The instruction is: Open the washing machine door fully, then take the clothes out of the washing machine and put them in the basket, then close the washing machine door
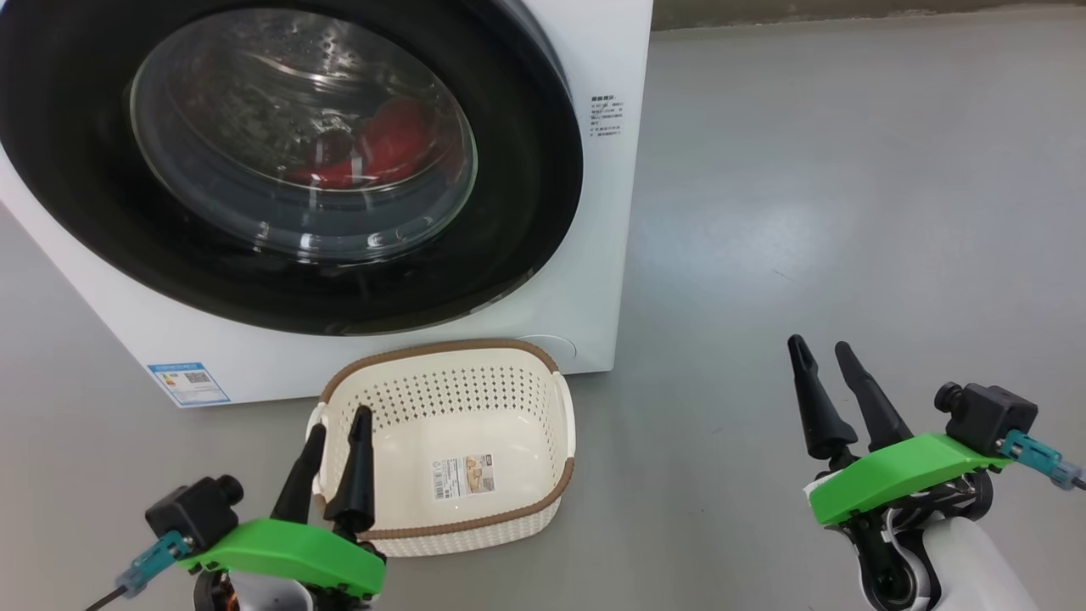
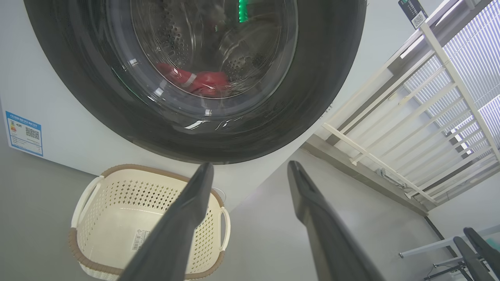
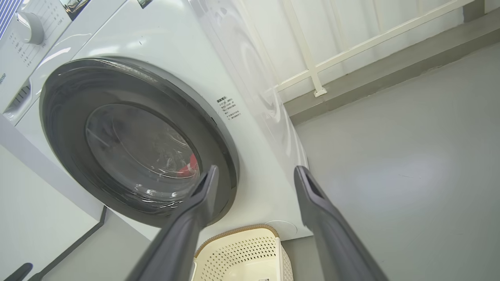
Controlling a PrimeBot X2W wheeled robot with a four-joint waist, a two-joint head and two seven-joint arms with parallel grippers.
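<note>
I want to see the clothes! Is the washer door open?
Shut. The washing machine door sits flush; red clothes show through it.

A bare laundry corner, possibly a balcony or test room: a white front-loading washing machine stands on a grey floor, beside white railing bars and slatted blinds.

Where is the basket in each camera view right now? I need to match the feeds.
Head view: the basket lower centre, on the floor before the washing machine.
Left wrist view: lower left, partly hidden by the left gripper.
Right wrist view: bottom centre, cut by the bottom edge.
Shared landmark: the black-rimmed door, above the basket in all three.
</note>
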